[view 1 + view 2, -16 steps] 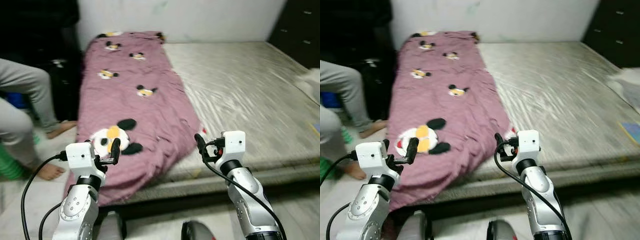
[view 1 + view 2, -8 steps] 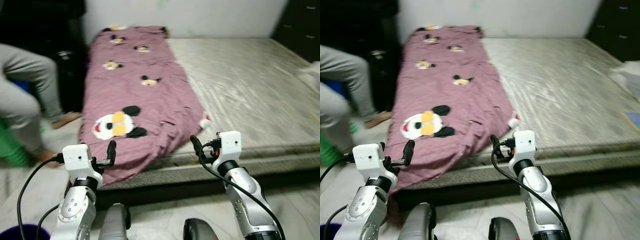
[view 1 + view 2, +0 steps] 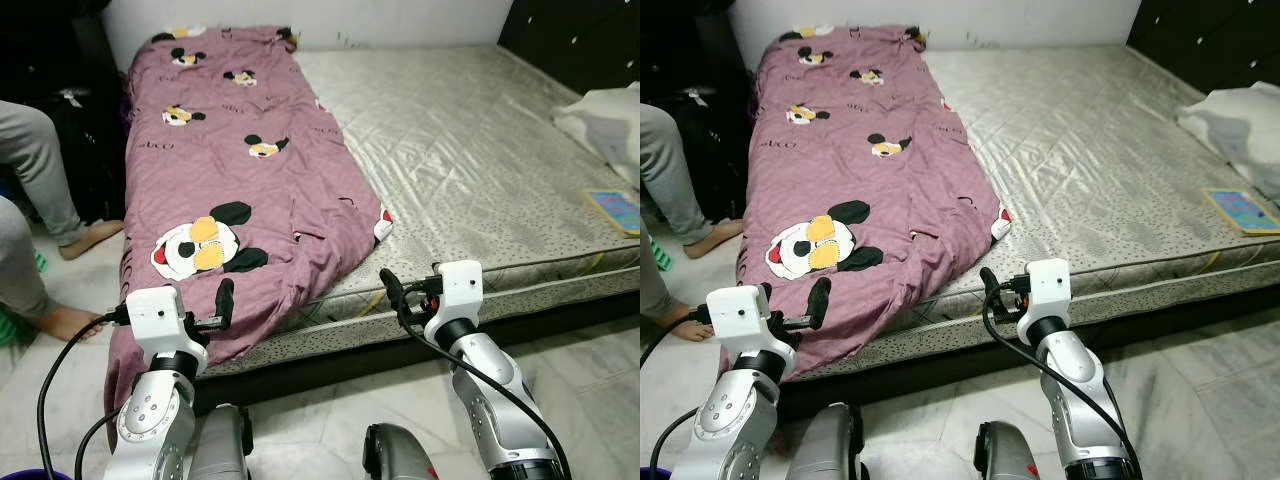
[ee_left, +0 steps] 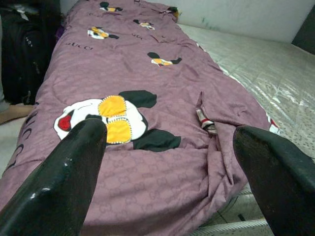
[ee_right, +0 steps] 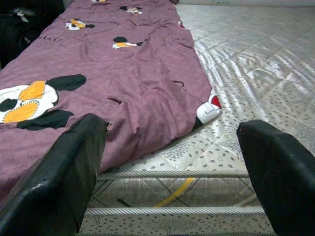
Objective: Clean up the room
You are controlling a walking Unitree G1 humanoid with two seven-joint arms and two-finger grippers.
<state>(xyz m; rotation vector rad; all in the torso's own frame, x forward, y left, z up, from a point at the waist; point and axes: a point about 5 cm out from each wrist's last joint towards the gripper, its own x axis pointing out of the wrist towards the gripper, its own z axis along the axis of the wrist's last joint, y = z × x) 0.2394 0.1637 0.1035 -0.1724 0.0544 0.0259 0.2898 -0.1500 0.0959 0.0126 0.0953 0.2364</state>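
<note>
Before the robot, along the left side of a bare grey quilted mattress (image 3: 470,150), lies a mauve cotton blanket printed with black-eared cartoon mouse heads (image 3: 230,180), its near end slumping over the mattress edge toward the pale tiled floor (image 3: 330,420). Both arms are raised in front of that edge: the left gripper (image 4: 167,162) faces the large mouse face, its fingers spread wide and empty; the right gripper (image 5: 172,167) faces the blanket's crumpled corner, fingers likewise parted with nothing between them.

By my reading this is the approach step, with the blanket as the likely first job (nothing is grasped yet). The next move would call for stepping closer and bringing each gripper down onto the hanging hem, pinching loose cloth rather than the mattress piping.

Small dark lettering repeats across the blanket; it seems to read "GUCCI", though I would not swear to it. A thin colourful book (image 3: 612,210) rests near the mattress's right edge, its cover unreadable. Someone's grey-trousered legs (image 3: 40,180) and bare feet stand at the left.
</note>
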